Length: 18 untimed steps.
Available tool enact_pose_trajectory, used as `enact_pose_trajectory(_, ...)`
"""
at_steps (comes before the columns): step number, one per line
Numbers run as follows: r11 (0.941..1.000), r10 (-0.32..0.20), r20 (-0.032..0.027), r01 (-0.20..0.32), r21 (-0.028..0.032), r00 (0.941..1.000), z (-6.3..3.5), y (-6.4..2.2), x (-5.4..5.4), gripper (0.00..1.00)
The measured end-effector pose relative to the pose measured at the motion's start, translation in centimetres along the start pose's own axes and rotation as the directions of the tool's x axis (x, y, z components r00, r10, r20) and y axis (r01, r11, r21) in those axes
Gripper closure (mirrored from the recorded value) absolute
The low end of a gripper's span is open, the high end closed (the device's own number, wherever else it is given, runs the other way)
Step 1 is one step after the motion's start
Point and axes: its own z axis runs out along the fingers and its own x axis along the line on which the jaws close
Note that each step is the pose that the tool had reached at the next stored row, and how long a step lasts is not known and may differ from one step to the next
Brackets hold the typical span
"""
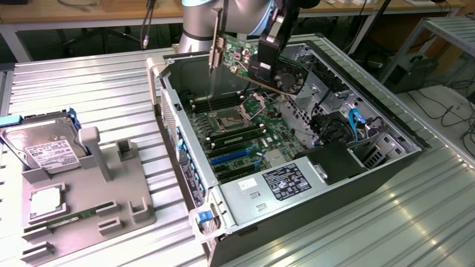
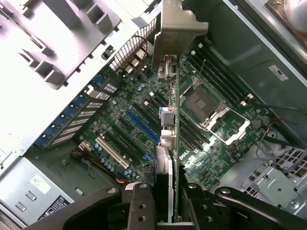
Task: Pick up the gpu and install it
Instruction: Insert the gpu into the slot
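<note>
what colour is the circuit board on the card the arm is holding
Green. The graphics card shows best in the exterior view.

Ribbed metal tabletop (image 1: pixel 89 83); wooden workbench (image 1: pixel 44 11) behind; cables (image 1: pixel 448 113) on grey floor (image 1: pixel 423 95), exterior view's right.

The gpu (image 1: pixel 237 55) in the jaws is green with a black fan (image 1: pixel 290 79); the motherboard (image 1: pixel 248 138) below has blue slots (image 1: pixel 230 157).

Exterior: high, oblique; wrist: close overhead (both see the motherboard (image 1: pixel 237 132)).
</note>
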Motion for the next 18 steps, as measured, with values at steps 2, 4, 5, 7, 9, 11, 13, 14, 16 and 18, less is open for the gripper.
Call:
enact_pose_trajectory(2,0.9999,-0.015,-0.0005,0.015,-0.0003,0.9999,0.0,0.0,0.0,0.73)
enact_pose_trajectory(4,0.9995,-0.03,-0.0008,0.03,-0.0005,0.9995,0.0,0.0,0.0,0.73)
enact_pose_trajectory(5,0.9992,-0.039,-0.0011,0.039,-0.0007,0.9992,0.0,0.0,0.0,0.73)
enact_pose_trajectory(7,0.9983,-0.059,-0.0016,0.059,-0.001,0.9983,0.0,0.0,0.0,0.73)
enact_pose_trajectory(9,0.9972,-0.074,-0.002,0.074,-0.0014,0.9972,0.0,0.0,0.0,0.73)
enact_pose_trajectory(11,0.9957,-0.093,-0.0027,0.093,-0.0019,0.9957,0.0,0.0,0.0,0.73)
enact_pose_trajectory(13,0.9938,-0.111,-0.0033,0.111,-0.0024,0.9938,0.0,0.0,0.0,0.73)
enact_pose_trajectory(14,0.9929,-0.119,-0.0037,0.119,-0.0028,0.9929,0.0,0.0,0.0,0.73)
enact_pose_trajectory(16,0.9904,-0.139,-0.0045,0.139,-0.0037,0.9903,0.0,0.0,0.0,0.73)
enact_pose_trajectory(18,0.9877,-0.156,-0.0052,0.156,-0.0043,0.9877,0.0,0.0,0.0,0.73)
